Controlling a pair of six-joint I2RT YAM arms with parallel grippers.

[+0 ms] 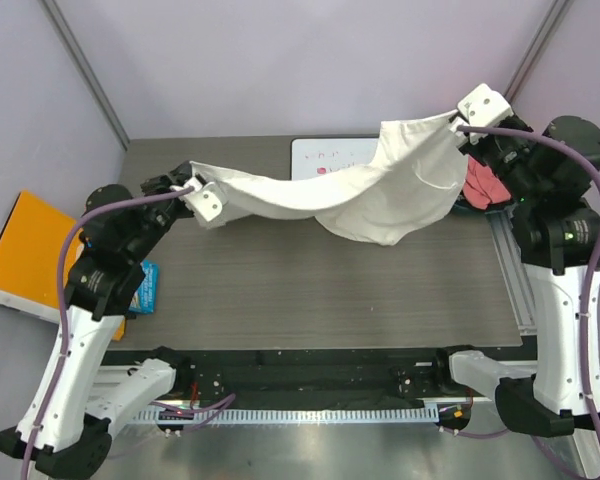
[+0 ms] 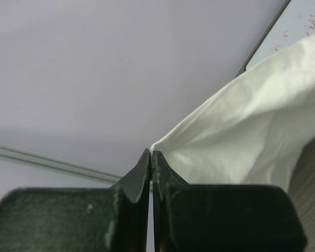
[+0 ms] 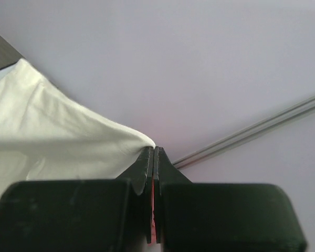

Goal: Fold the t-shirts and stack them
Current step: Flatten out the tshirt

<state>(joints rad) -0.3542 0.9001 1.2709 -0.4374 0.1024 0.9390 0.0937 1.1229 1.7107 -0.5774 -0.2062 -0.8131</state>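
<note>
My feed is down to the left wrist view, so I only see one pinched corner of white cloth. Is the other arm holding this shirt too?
Observer: Yes, the right gripper is shut on the opposite end of the white t-shirt.
Operator: Is it stretched flat?
Observer: No, it sags in the middle above the table.
Operator: Where's the pink one?
Observer: The pink t-shirt lies bunched at the table's right edge, near the right gripper.

Even, soft light; blurred wrist foregrounds
</note>
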